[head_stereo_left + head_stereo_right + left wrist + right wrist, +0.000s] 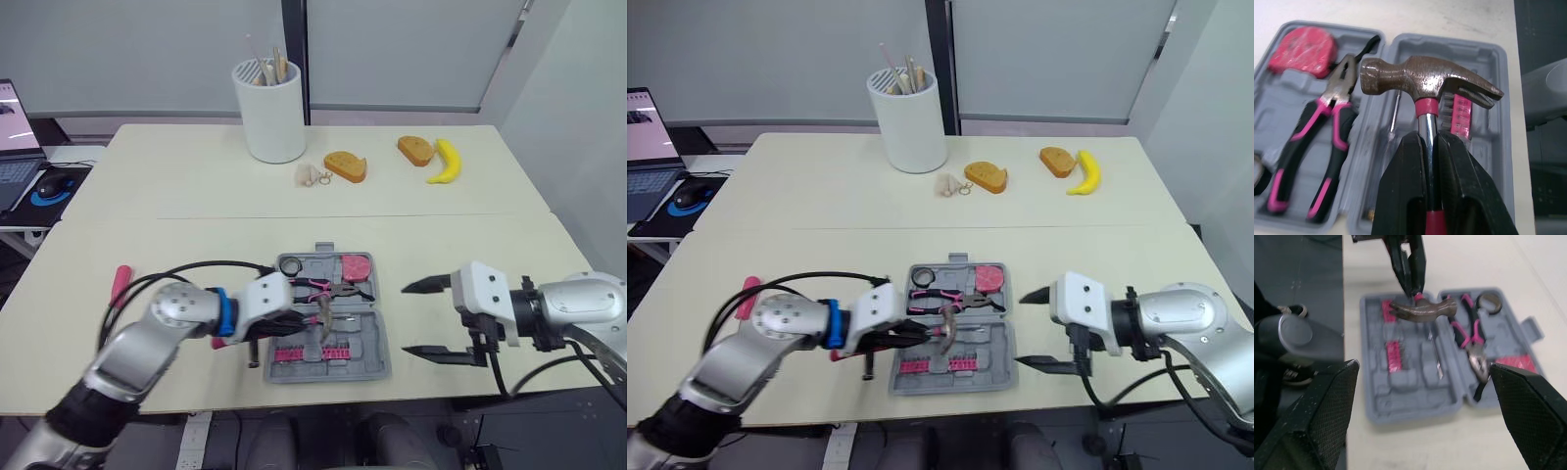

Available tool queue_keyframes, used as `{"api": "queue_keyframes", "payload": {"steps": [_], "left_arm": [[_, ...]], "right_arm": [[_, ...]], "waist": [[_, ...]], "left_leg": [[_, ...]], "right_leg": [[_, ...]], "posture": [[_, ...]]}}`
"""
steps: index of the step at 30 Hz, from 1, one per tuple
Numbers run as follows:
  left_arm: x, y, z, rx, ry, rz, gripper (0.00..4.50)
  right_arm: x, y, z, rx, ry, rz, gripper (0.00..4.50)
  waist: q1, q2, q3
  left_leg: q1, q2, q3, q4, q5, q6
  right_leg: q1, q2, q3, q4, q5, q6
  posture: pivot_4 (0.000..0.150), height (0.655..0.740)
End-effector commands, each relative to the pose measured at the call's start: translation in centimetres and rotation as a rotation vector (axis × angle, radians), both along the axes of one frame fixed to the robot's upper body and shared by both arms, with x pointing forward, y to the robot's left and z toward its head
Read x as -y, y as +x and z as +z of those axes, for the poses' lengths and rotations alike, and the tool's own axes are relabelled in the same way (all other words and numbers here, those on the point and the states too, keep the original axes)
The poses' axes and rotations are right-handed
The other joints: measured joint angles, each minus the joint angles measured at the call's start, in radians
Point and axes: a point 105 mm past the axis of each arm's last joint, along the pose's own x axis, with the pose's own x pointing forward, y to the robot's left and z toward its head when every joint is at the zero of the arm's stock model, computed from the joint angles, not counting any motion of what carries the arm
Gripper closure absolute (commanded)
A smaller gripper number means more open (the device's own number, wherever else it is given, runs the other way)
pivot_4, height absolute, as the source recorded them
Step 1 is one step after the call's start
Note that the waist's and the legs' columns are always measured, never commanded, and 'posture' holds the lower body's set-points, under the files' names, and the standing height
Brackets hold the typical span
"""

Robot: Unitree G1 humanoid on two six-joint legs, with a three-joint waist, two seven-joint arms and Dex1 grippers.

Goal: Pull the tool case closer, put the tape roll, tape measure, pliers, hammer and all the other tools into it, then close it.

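Over the open tool case (380, 360), holds the hammer (1425, 81) with the left claw (1428, 147) clamped on its neck, just under the head. Waits right of the case with the right claw (405, 319) wide apart and empty. Has pliers (1327, 132), tape measure (1302, 48) and tape roll (291, 265) inside the case. Looks like the hammer step. Next needs to lay the hammer flat in its slot, then let go. Also has a pink tool (120, 284) to fetch, well left of the case.

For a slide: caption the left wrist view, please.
Left gripper clamps the hammer by its shaft above the open tool case, where pliers and tape measure lie.
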Motion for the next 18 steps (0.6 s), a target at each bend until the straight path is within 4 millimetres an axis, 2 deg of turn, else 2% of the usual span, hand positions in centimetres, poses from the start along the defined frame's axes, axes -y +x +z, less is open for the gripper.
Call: {"api": "queue_keyframes", "payload": {"steps": [1,5,10,18], "left_arm": [[2.1,-0.1,0.0,0.038,0.031,-0.042,4.43],[3.2,1.1,-0.6,0.034,0.062,-0.01,4.43],[4.3,1.0,-1.1,0.019,0.094,-0.014,4.43],[4.7,1.1,-1.8,0.001,0.125,0.011,4.43]], "right_arm": [[0.1,-0.5,0.7,0.048,-0.015,0.022,0.0],[0.0,-0.6,0.3,0.043,-0.021,0.027,0.0],[0.1,-0.6,0.0,0.04,-0.03,0.033,0.0],[0.0,-0.5,-0.1,0.038,-0.029,0.04,0.0]], "waist": [[-0.007,0.0,0.0],[-0.009,0.001,0.001],[-0.009,0.001,0.001],[-0.004,0.001,0.001]], "left_leg": [[0.0,0.0,0.0,0.0,0.0,0.0],[0.001,0.002,-0.005,0.0,0.0,0.0],[0.001,0.002,-0.006,0.0,0.0,0.0],[0.001,0.002,-0.006,0.0,0.0,0.0]], "right_leg": [[0.0,0.001,0.0,0.0,0.0,0.0],[0.0,0.007,0.0,0.001,-0.001,0.002],[0.0,0.008,0.001,0.001,-0.002,0.004],[0.0,0.008,0.001,0.0,-0.001,0.001]], "posture": [[0.15,0.7337],[0.15,0.7337],[0.15,0.7337],[0.15,0.7337]]}}
